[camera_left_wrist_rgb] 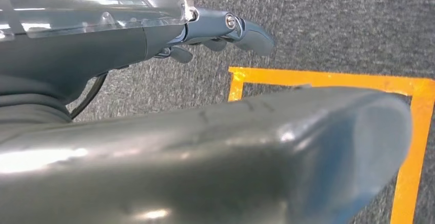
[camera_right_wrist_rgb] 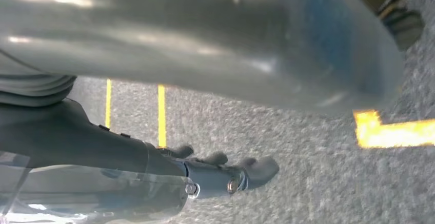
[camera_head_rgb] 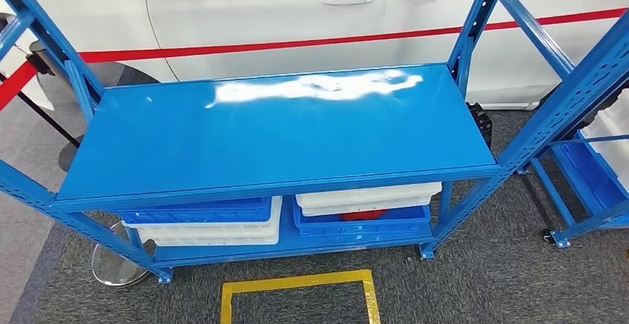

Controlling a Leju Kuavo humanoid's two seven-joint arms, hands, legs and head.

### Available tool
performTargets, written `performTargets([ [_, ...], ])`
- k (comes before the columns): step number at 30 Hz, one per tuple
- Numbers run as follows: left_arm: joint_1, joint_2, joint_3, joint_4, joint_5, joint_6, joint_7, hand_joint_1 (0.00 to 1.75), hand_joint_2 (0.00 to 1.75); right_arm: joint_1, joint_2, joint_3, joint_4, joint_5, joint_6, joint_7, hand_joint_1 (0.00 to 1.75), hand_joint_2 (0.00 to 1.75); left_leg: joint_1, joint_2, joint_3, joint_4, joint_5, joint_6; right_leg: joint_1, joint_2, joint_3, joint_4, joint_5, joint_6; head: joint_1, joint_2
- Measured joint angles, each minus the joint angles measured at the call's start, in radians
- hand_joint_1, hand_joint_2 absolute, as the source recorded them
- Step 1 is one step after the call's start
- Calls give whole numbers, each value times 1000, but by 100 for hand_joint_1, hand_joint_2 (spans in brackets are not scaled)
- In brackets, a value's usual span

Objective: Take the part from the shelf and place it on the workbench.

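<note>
A blue metal shelf (camera_head_rgb: 274, 127) stands in front of me in the head view, its glossy top board catching a white glare. On its lower level sit stacked blue and white bins (camera_head_rgb: 204, 220). A red object (camera_head_rgb: 363, 214) peeks out between the white bin and the blue bin (camera_head_rgb: 363, 226) on the right. My left hand (camera_left_wrist_rgb: 220, 142) hangs over grey carpet, thumb and fingers (camera_left_wrist_rgb: 246, 32) apart, holding nothing. My right hand (camera_right_wrist_rgb: 215, 44) hangs the same way, its fingers (camera_right_wrist_rgb: 231, 175) stretched out over the carpet with nothing in them.
A white car (camera_head_rgb: 297, 12) behind a red barrier belt is parked behind the shelf. A second blue rack (camera_head_rgb: 586, 168) stands at the right. A yellow taped square (camera_head_rgb: 297, 294) marks the carpet near my feet. A round metal stand base (camera_head_rgb: 115, 265) lies at the shelf's left foot.
</note>
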Motion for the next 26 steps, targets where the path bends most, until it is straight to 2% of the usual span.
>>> performTargets([
  [2,0,0,0,0,0,1,1,0,0,1,0,-1,-1,0,0,0,0,0,1,1,-8,26,-20,-12,-3,-2,4,-6,1,-10,-1,0],
  [3,0,1,0,0,0,2,2,0,0,1,0,-2,-1,1,0,0,0,0,3,2,-25,66,-45,-18,-6,-3,6,-9,1,-14,-2,0],
  [5,0,0,0,0,0,7,5,0,0,0,0,-5,-1,1,0,0,0,87,8,4,-88,194,-105,-28,-5,-6,9,-10,-3,-19,-4,0],
  [6,1,0,0,0,0,10,8,0,0,0,0,-6,-1,1,0,0,0,131,10,4,-119,252,-123,-30,-5,-7,11,-10,-5,-21,-4,0],
  [7,1,1,0,0,0,13,11,0,0,0,0,-7,-1,1,0,0,0,175,11,4,-137,281,-123,-31,-4,-7,14,-10,-7,-22,-4,0],
  [8,1,1,0,0,1,16,14,0,0,0,0,-8,-1,1,0,1,0,175,12,4,-138,271,-102,-30,-4,-7,18,-10,-10,-21,-4,0],
  [9,1,1,0,0,1,18,16,0,0,0,0,-8,-1,2,-1,3,0,175,12,4,-119,223,-64,-26,-4,-6,24,-10,-14,-20,-4,0],
  [10,1,1,1,0,2,21,18,0,0,0,0,-8,-1,3,-3,8,0,175,11,4,-89,151,-22,-21,-3,-5,30,-10,-17,-19,-4,0],
  [11,0,1,1,0,2,23,20,0,0,-1,1,-9,-1,5,-5,15,0,175,8,5,-60,85,6,-14,-2,-5,35,-10,-21,-15,-4,0],
  [12,-1,1,1,0,2,26,22,0,0,-2,2,-9,-1,6,-7,23,0,175,5,5,-38,37,23,-8,-1,-4,37,-11,-24,-11,-4,0],
  [14,-2,2,1,0,2,28,24,0,0,-5,3,-9,-1,8,-12,33,0,175,-1,4,-26,6,24,0,-1,-5,39,-13,-26,0,-4,0],
  [16,-1,1,1,0,2,28,27,0,0,-7,4,-11,-1,8,-17,36,0,175,2,4,-20,-6,29,10,0,-4,42,-15,-27,11,-3,0],
  [17,-1,1,1,0,2,28,29,0,0,-8,4,-12,-1,9,-18,37,0,175,5,5,-15,-16,34,16,1,-4,39,-2,-38,15,-2,0],
  [19,-1,0,1,0,2,28,31,0,87,-8,4,-14,-1,10,-20,40,0,175,9,7,-7,-30,40,28,1,-2,-1,84,-87,20,0,0],
  [21,-3,0,1,0,2,29,33,0,175,-8,4,-15,-1,11,-22,46,0,175,8,7,-6,-31,38,35,-4,-1,-67,207,-138,28,1,0],
  [22,-3,0,1,0,2,29,35,0,175,-8,4,-16,-1,10,-24,48,0,175,8,7,-5,-29,36,36,-8,-2,-90,242,-142,34,1,0],
  [23,-3,0,2,0,2,29,36,0,175,-8,4,-17,-1,6,-26,46,0,175,9,6,-3,-27,33,36,-13,-2,-94,241,-126,40,1,0],
  [24,-2,0,2,0,2,30,38,0,175,-8,4,-20,-1,1,-29,41,0,175,10,4,-2,-22,29,34,-18,-2,-79,199,-91,47,1,0],
  [25,-2,0,2,0,3,30,39,0,175,-9,4,-24,-1,-4,-31,36,0,175,12,3,-2,-14,23,30,-25,-3,-51,131,-51,55,1,0],
  [26,-2,0,2,0,4,30,40,0,175,-9,4,-27,-1,-7,-33,33,0,175,14,2,-1,-10,20,28,-28,-3,-34,91,-27,59,1,0],
])
